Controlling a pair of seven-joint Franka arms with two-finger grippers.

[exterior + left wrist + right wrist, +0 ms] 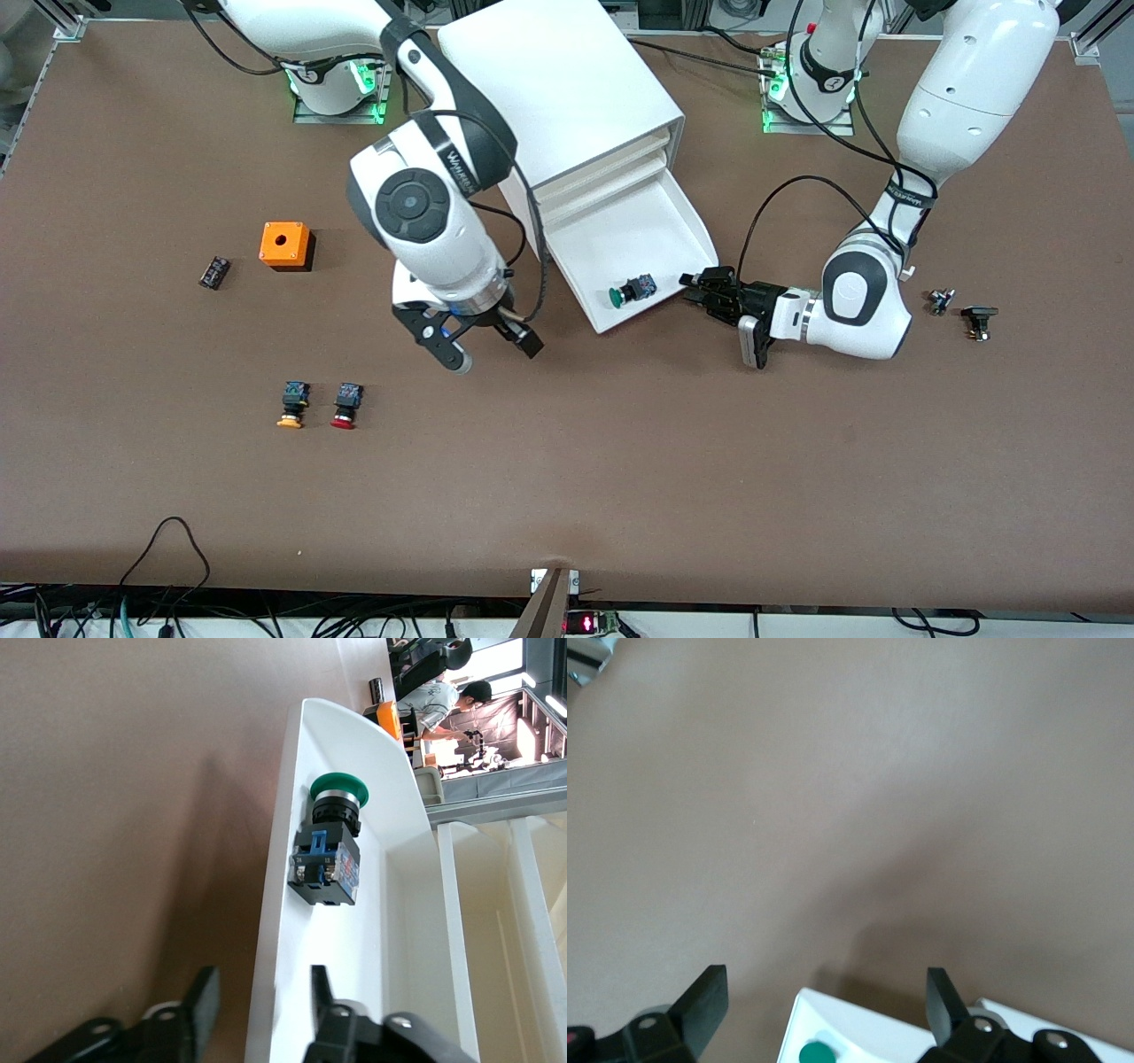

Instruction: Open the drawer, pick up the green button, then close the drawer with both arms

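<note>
The white cabinet (558,80) has its lowest drawer (620,235) pulled out. The green-capped button (631,292) lies on its side in the drawer, near the drawer's front edge. My left gripper (694,291) is low at the drawer's front wall, toward the left arm's end. In the left wrist view the open left gripper (261,997) straddles that wall (275,904), with the button (330,850) just ahead. My right gripper (492,347) is open and empty, over the table by the drawer's front corner. The right wrist view shows it (824,992) above that corner (859,1032) and the green cap (818,1052).
An orange box (285,245) and a small black part (214,272) sit toward the right arm's end. An orange-capped button (291,404) and a red-capped button (346,405) lie nearer the front camera. Two small parts (941,301) (979,321) lie by the left arm.
</note>
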